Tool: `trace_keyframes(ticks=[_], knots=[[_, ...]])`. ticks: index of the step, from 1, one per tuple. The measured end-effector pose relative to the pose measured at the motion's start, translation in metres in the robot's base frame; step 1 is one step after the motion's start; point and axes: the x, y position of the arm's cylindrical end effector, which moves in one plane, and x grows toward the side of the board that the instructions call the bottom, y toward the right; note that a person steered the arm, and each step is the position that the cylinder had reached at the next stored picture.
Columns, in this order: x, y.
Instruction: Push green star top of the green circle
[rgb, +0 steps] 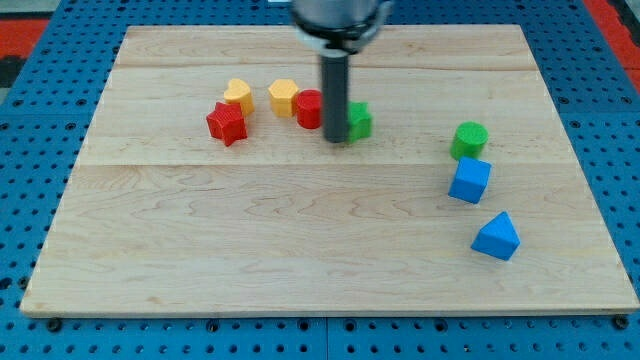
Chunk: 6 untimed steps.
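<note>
The pale wooden board (300, 230), streaked with light tan grain, lies on a bright blue pegboard (30, 150) dotted with dark holes, and a red patch shows at the view's top corners. On it sit a red star block (227, 123), a yellow heart block (239, 95), a yellow block (283, 97), a red round block (308, 108) and a green star block (359, 120). Toward the view's right are a green circle block (469, 139), a blue cube block (469, 181) and a blue wedge-like block (497, 237); the rod is dark grey, down to my tip (335, 141).

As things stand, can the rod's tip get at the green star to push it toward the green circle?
Probably yes. My tip already sits against the green star on its left side, and the board between it and the green circle at the view's right shows no blocks.
</note>
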Motion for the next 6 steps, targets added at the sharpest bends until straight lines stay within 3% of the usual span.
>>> trace_keyframes(ticks=[1, 2, 4, 5, 6], knots=[[-0.013, 0.019], [-0.034, -0.011], [-0.047, 0.104], [-0.05, 0.11], [-0.04, 0.046]])
